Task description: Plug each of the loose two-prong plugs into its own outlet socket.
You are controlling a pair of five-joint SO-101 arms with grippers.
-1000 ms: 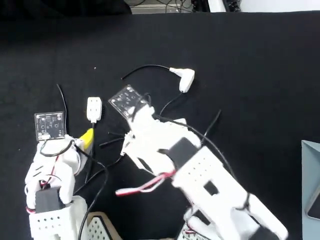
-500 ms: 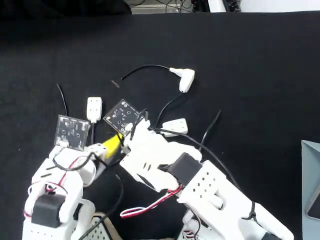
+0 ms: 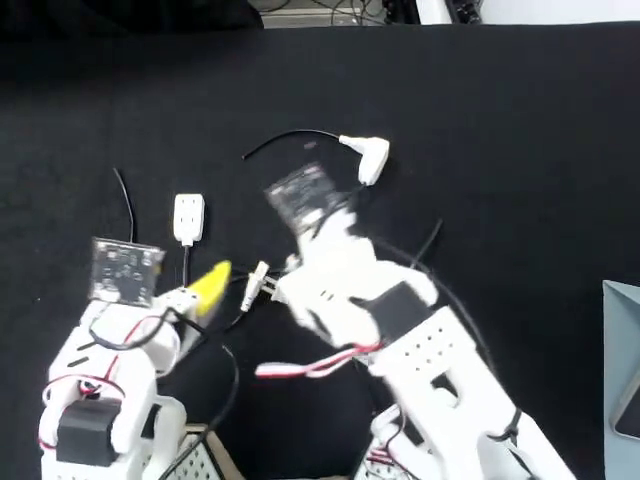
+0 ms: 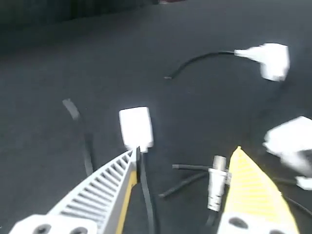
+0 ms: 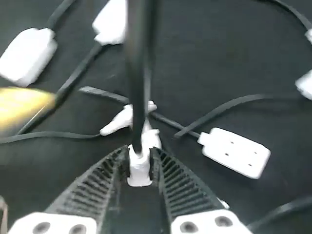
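Note:
My right gripper [image 5: 140, 153] is shut on a white two-prong plug [image 5: 140, 168], whose black cord runs up between the fingers. A second white plug [image 5: 124, 118] lies on the cloth just beyond it. A white outlet socket [image 5: 234, 146] lies off to one side. In the high view a white plug [image 3: 257, 278] shows between the two grippers. My left gripper [image 4: 185, 151] is open, its yellow finger [image 3: 212, 280] beside a plug with metal prongs [image 4: 214, 180]. Another outlet socket [image 4: 135, 127] lies past its white finger, near the table's left [image 3: 188, 217].
A white angled plug [image 3: 367, 157] on a curved black cord lies farther back on the black tablecloth [image 3: 500, 120]. Loose black cords [image 4: 190, 168] cross the area between the arms. A grey object [image 3: 625, 350] sits at the right edge.
The right arm has swung right and farther back, now covering the socket that showed beside it. The left arm's yellow finger moved right toward the plugs, then drew back a little.

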